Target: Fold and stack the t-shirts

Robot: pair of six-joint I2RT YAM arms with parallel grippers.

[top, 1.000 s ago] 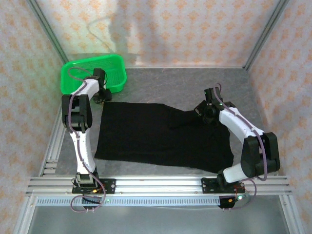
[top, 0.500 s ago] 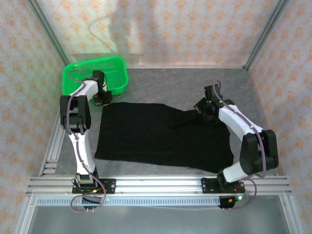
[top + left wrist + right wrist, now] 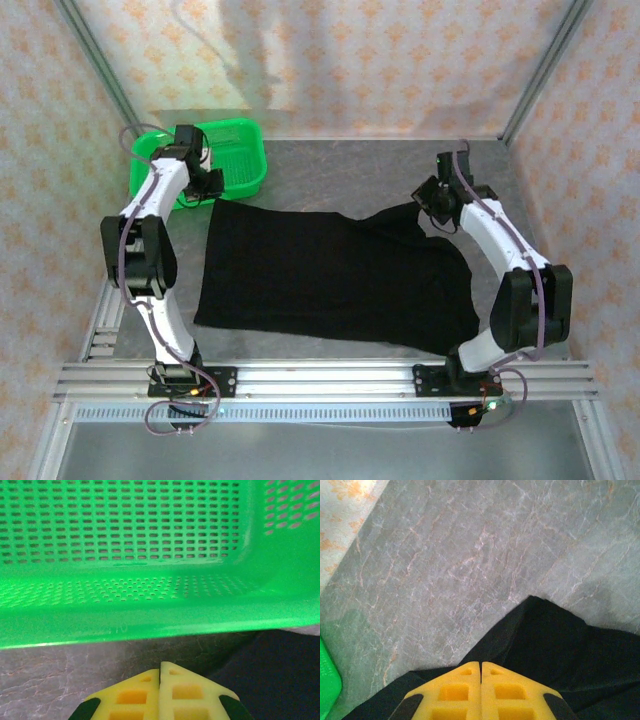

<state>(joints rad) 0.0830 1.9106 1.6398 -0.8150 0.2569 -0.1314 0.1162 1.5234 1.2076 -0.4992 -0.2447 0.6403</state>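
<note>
One black t-shirt [image 3: 330,275] lies spread flat across the middle of the table. Its far right corner is drawn up into a peak at my right gripper [image 3: 430,200]. In the right wrist view the yellow fingers [image 3: 481,663] are pressed together with the black cloth [image 3: 560,650] running under their tips, so they are shut on that corner. My left gripper [image 3: 207,188] hovers at the shirt's far left corner, beside the green basket. Its fingers [image 3: 160,666] are shut over bare table, and the dark cloth [image 3: 280,670] lies just to their right.
The green mesh basket [image 3: 235,135] stands at the far left corner, close in front of the left gripper, with its near wall [image 3: 150,625] a short way ahead. Metal frame posts and papered walls close in the table. Grey tabletop [image 3: 470,555] shows beyond the shirt.
The left gripper has shut and its arm has swung up toward the basket. The right gripper has moved away and to the right, drawing the shirt's far right corner with it.
</note>
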